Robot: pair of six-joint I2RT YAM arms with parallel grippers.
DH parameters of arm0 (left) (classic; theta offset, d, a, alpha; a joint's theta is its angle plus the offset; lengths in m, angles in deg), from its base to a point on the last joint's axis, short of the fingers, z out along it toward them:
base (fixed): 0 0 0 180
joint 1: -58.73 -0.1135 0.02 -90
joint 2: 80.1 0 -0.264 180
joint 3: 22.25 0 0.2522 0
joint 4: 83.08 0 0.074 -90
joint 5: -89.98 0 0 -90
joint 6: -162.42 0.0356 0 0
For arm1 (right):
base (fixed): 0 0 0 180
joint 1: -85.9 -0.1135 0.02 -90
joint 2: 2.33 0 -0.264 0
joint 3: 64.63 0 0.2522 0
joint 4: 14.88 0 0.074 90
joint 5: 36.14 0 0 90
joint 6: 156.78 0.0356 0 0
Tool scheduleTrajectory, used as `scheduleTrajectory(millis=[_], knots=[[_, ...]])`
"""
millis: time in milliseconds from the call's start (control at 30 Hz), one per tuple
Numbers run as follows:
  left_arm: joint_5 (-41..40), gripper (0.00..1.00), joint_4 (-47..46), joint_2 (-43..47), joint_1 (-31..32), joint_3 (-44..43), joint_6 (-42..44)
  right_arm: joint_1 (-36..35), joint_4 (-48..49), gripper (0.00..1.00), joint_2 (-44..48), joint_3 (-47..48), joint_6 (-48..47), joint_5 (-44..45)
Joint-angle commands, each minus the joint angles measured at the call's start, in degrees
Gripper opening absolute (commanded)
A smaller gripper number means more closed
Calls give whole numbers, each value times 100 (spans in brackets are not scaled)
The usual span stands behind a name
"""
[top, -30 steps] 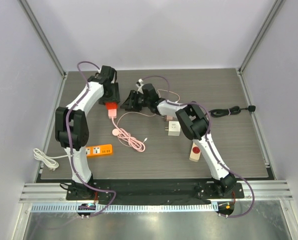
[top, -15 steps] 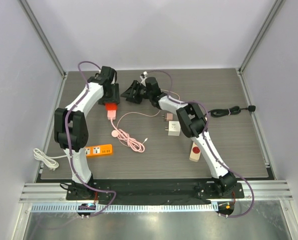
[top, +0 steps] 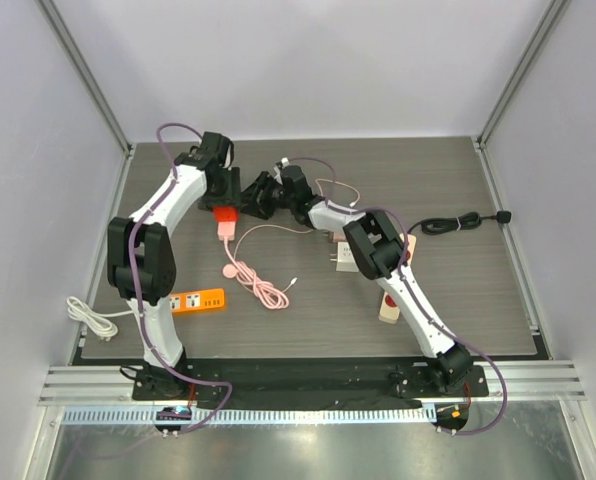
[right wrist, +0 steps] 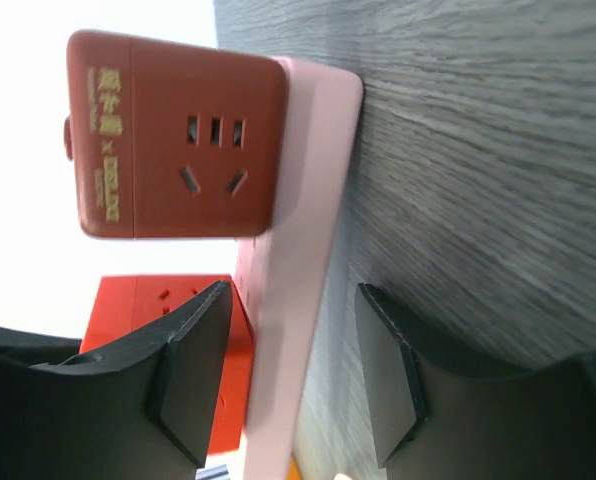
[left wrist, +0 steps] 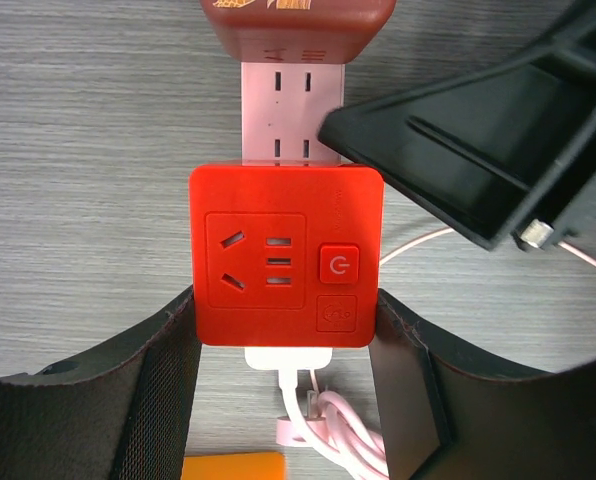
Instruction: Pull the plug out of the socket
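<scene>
Okay, so I'm watching this one remotely and working down from the big stuff. The wood-grain table (top: 458, 300) is carrying nearly everything, and both arms are reaching to its far left part, wrists nearly meeting.

The pink power strip (left wrist: 288, 110) is held up off the table there. The red cube adapter (left wrist: 278, 255), which I'm reading as the plug to pull, is sitting seated in it. A brown cube adapter (right wrist: 173, 135) is occupying the next outlet, just beside the red one.

The left gripper (left wrist: 286, 300) is holding the red cube. Its pads are pressing against the cube's two sides, low near the corners, so it's looking clamped on.

The right gripper (right wrist: 293, 300) is coming in from the side with its jaws apart. The strip's edge is running through the gap, and I'm not seeing either pad actually biting on it. From the left wrist view its black finger is overlapping the strip's edge right beside the red cube.

Here's what's worrying me:
- **Strip not pinned:** if the right jaws aren't pinning the strip when the left arm pulls, the whole strip is probably coming along with the plug.
- **Tilted pull:** that could be binding the prongs, or the pads could be sliding off the smooth red sides.
- **Crowded fingers:** the two sets are close enough that a lift could be knocking them together, or bumping the brown cube.
- **Cord:** the thin pink cable (top: 258, 280) is trailing toward the near side and could be dragging.
</scene>
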Motion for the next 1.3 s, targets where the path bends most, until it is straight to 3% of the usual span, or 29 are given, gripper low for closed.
scheduleTrajectory(millis=[0,200,400,500,533,567,667,967,1133,1267], knots=[[446,0,-328,402,48,-95,-72,-150,346,58,-206,196,500,-68],[578,0,-372,402,48,-77,-107,-229,689,58,-487,451,783,-32],[894,0,-364,314,48,-95,-98,-238,856,44,-707,556,923,64],[842,3,-258,244,65,-182,-37,-238,1014,15,-786,565,1020,38],[763,8,-180,191,74,-226,-28,-229,1110,4,-786,530,1038,3],[710,18,-83,130,92,-262,-19,-246,1146,1,-795,513,1055,-23],[701,38,-47,59,92,-297,-19,-229,1234,1,-830,460,1073,-94],[806,78,-47,-20,92,-297,-63,-194,1419,1,-874,381,1161,-173],[815,82,-21,-134,100,-341,-89,-185,1463,1,-830,311,1143,-226],[702,77,49,-274,127,-385,-133,-176,1454,1,-795,266,1108,-234]])
